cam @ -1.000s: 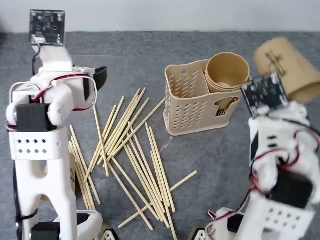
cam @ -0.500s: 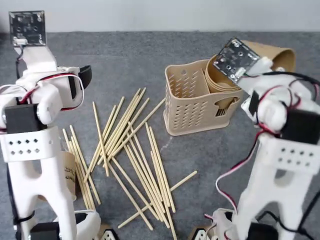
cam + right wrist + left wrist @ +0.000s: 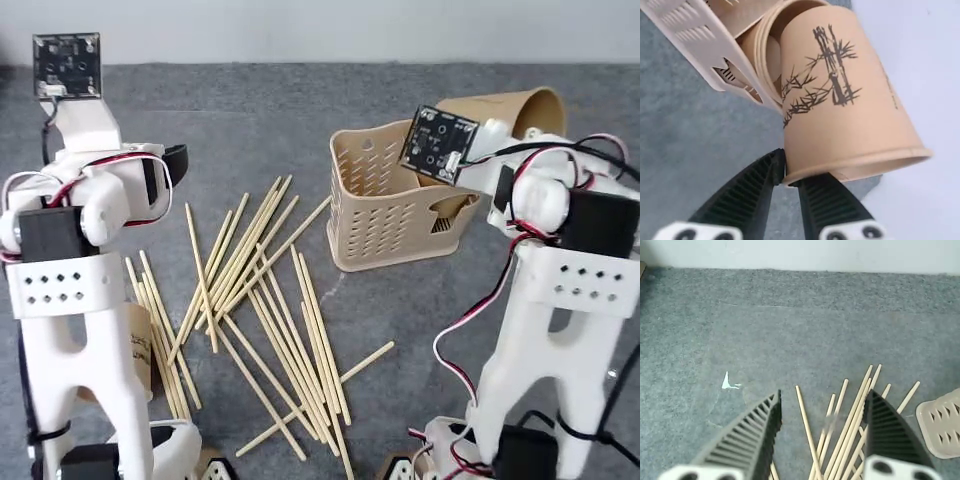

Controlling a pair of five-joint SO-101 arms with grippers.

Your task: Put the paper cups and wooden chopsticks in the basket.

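Holds a paper cup (image 3: 840, 100) by its rim in the right gripper (image 3: 790, 167), jaws clamped, tilted base-first toward the cups (image 3: 771, 55) nested in the basket (image 3: 380, 215), presumably to stack it; poises the left gripper (image 3: 822, 402), jaws apart, over chopsticks (image 3: 260, 300) strewn on the bench (image 3: 300, 110).

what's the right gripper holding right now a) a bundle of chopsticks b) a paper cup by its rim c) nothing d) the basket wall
b: the right gripper is shut on the rim of the paper cup, which is tilted toward the basket.
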